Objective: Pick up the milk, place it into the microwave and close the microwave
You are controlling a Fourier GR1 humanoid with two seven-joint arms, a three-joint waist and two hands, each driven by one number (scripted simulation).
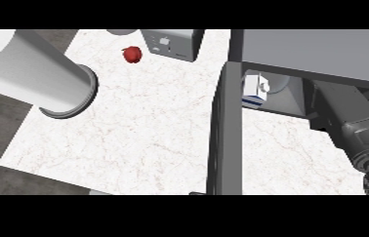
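Head view shows you the milk (256,88) carton sitting inside the microwave (302,50), near the left side of its cavity, with the microwave door (225,128) swung open and seen edge-on over the white marble surface (130,128). Your right forearm (346,124) reaches toward the cavity, but neither robot hand shows, so you cannot tell how open either one is. A pale cylinder is at upper left, near a red apple (133,54) and a toaster (173,43).
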